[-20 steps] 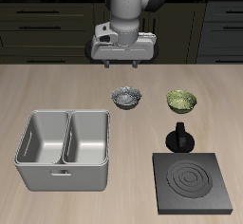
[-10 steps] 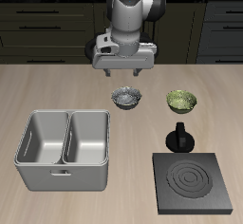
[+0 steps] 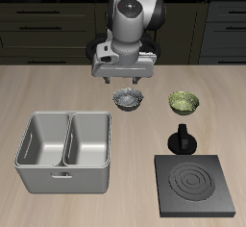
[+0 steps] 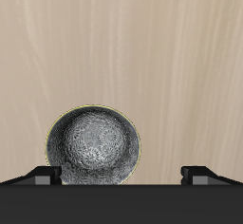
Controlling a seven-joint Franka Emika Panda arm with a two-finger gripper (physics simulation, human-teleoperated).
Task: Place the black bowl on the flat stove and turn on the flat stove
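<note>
nothing is done yet: the black bowl (image 3: 128, 99) sits on the table (image 3: 58, 87), well apart from the flat stove (image 3: 194, 184) near the front edge. my gripper (image 3: 122, 81) hangs above the bowl, fingers apart. the green bowl (image 3: 184, 102) and the stove's knob (image 3: 182, 138) lie along the way; the metal bin (image 3: 63, 151) stands aside.

The pale beige table top (image 3: 58, 87) is rendered as matt wood with fine lengthwise grain, and the small round black bowl (image 4: 93, 149) is shown with a rough, speckled silvery finish inside. The grey two-compartment box (image 3: 65, 150) is given a smooth, dull metal look, while the square black flat stove (image 3: 193, 184) appears matt, with concentric rings on its plate. A faintly glossy green glaze is seen on the small green-patterned bowl (image 3: 184, 101).
</note>
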